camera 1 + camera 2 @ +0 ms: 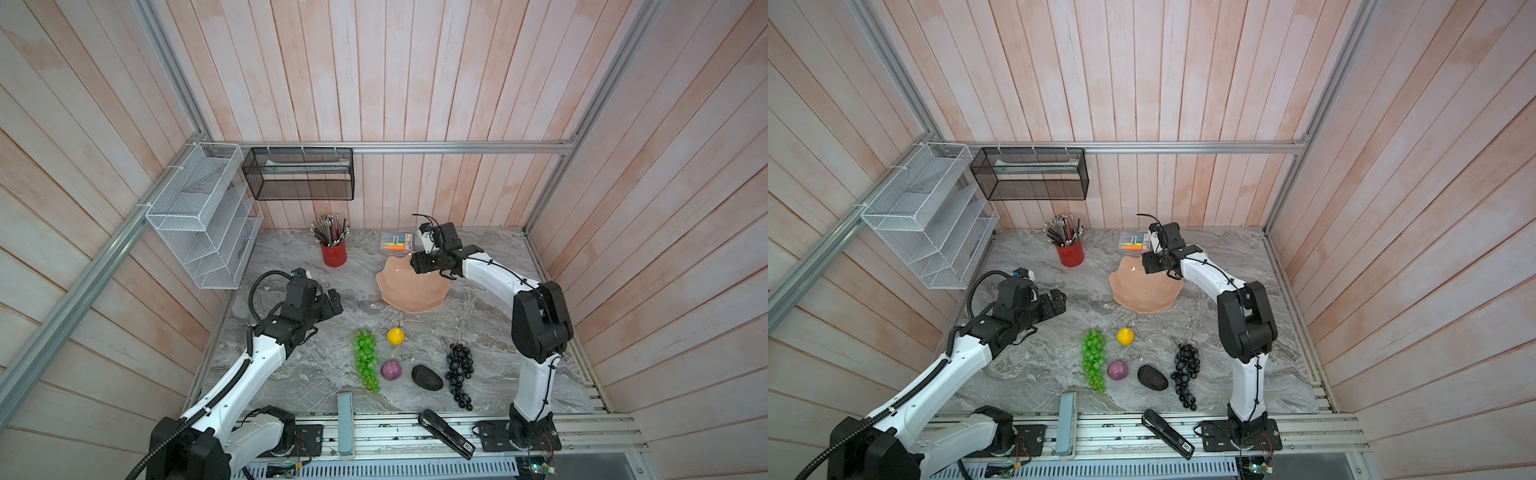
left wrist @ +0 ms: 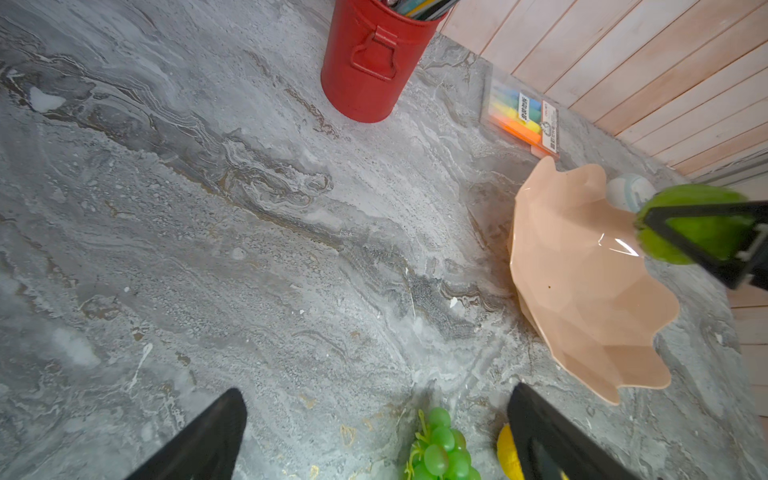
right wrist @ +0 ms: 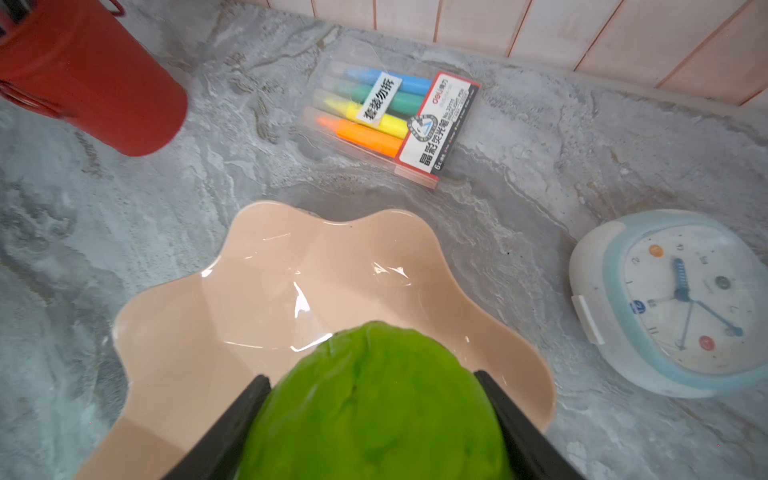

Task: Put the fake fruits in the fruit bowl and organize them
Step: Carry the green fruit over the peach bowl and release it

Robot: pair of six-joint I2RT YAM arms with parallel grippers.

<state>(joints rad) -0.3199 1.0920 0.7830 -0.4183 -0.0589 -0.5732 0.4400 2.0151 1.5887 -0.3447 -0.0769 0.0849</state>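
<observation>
Above fruit bowl (image 3: 199,332), right jaws tight on bumpy green ball (image 3: 374,399); left jaws wide, seemingly empty.

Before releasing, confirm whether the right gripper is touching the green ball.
Touching. The right wrist view shows the right gripper with both fingers pressed against the bumpy green ball.

6 fruits (image 1: 365,359) (image 1: 395,336) (image 1: 391,370) (image 1: 427,377) (image 1: 459,370) (image 3: 374,407), 2 racks (image 1: 199,216) (image 1: 299,174); 1 ea: bowl (image 1: 411,295), clock (image 3: 673,303), pencil cup (image 1: 333,252), marker pk (image 1: 397,242)

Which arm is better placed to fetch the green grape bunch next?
Left. The left pincer is open and empty, with the green grape bunch close by; the right pincer holds the bumpy green ball over the fruit bowl.
</observation>
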